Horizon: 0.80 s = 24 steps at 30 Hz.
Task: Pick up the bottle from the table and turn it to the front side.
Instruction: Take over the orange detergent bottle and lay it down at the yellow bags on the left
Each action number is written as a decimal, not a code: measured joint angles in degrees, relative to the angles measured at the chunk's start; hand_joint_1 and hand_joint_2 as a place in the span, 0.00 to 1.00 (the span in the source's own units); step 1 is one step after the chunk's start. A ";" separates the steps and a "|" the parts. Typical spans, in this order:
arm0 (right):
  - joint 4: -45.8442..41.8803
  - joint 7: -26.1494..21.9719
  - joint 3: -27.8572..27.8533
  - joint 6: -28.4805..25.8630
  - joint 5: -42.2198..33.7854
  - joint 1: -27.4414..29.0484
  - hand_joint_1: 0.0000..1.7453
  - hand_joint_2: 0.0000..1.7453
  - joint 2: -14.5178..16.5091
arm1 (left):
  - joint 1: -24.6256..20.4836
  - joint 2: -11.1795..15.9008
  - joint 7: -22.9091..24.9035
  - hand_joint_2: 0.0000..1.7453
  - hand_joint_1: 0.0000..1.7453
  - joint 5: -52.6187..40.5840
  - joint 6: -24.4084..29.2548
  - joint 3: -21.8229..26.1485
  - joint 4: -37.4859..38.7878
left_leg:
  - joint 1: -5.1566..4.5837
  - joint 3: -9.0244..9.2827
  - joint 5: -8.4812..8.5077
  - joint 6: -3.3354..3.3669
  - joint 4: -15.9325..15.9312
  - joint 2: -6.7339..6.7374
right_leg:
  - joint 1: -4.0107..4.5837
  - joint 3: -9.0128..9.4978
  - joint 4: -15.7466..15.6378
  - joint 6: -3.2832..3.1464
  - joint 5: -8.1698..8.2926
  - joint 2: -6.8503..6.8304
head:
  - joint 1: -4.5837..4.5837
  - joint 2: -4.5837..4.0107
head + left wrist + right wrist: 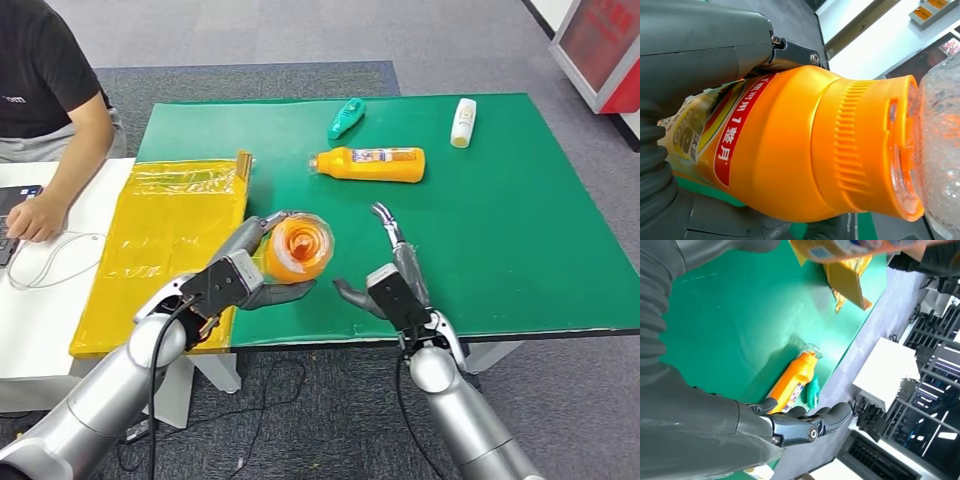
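Note:
My left hand [240, 272] grips an orange bottle [298, 248] with a clear cap, lifted above the green table's [521, 220] front edge, its cap end turned toward my head camera. The left wrist view shows that bottle's orange shoulder and ribbed collar [821, 145] close up, with a red and yellow label [728, 140]. My right hand [392, 280] hovers just right of the bottle, fingers spread and holding nothing. A second orange bottle [373, 163] lies on its side farther back; it shows in the right wrist view [793, 382] too.
A teal bottle [346, 118] and a small white bottle [463, 122] lie near the table's far edge. Cardboard covered in shiny yellow tape lies over the table's left end. A person in a black shirt [41, 70] sits at a white desk at left.

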 joint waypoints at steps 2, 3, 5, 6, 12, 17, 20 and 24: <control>0.00 0.01 -0.66 0.30 -1.08 0.25 0.00 1.00 0.00 | 0.04 0.36 0.22 1.00 1.00 -0.50 -0.13 0.10 0.01 | 0.00 0.00 0.00 0.00 0.00 0.00 | 0.00 0.00 0.00 0.00 0.00 0.00 | -0.01 0.00; 0.00 0.01 -1.05 0.49 -1.80 0.42 0.00 1.00 0.00 | 0.04 0.57 0.35 1.00 1.00 -0.78 -0.22 0.18 0.01 | 0.00 0.00 0.00 0.00 0.00 0.00 | 0.00 0.00 0.00 0.00 0.00 0.00 | -0.01 0.00; 0.00 0.02 -1.92 0.66 -2.97 0.82 0.00 1.00 0.00 | 0.04 1.08 0.62 1.00 1.00 -1.33 -0.40 0.40 0.01 | 0.00 0.00 0.00 0.00 0.00 0.00 | 0.00 -0.01 0.00 0.00 0.00 0.00 | -0.01 0.00; 0.00 0.02 -2.41 0.57 -3.31 1.03 0.00 1.00 0.00 | 0.04 1.34 0.76 1.00 1.00 -1.64 -0.48 0.51 0.01 | 0.00 0.00 0.00 0.00 0.00 0.00 | 0.00 -0.01 0.00 0.00 0.00 0.00 | -0.01 0.00; 0.00 0.02 -5.84 -0.27 -4.89 2.25 0.00 1.00 0.00 | 0.63 2.89 1.57 1.00 1.00 -2.30 -0.90 1.01 0.01 | 0.00 0.00 0.00 0.00 0.00 0.00 | 0.00 -0.01 0.00 0.00 0.00 0.00 | -0.01 0.00; 0.00 0.05 -7.84 -0.33 -5.83 3.46 0.00 1.00 0.00 | 2.00 4.55 3.19 1.00 1.00 -2.21 -1.16 1.86 0.03 | 0.00 0.00 -0.01 0.00 0.00 0.00 | 0.00 -0.02 0.00 0.00 0.00 0.01 | -0.01 0.00; 0.00 0.09 -8.76 -0.27 -6.05 4.30 0.00 1.00 0.00 | 2.94 5.75 4.43 1.00 1.00 -1.64 -1.96 2.58 0.23 | 0.00 0.00 -0.01 0.00 0.00 0.00 | 0.01 -0.02 0.00 -0.01 -0.01 0.01 | -0.01 0.00; 0.02 0.09 -9.69 -0.01 -6.32 5.25 0.00 1.00 0.00 | 4.43 6.93 5.65 1.00 1.00 -2.42 -2.37 3.15 0.90 | 0.01 0.00 -0.01 0.00 0.00 0.01 | 0.01 -0.03 0.00 -0.01 -0.01 0.01 | -0.01 0.00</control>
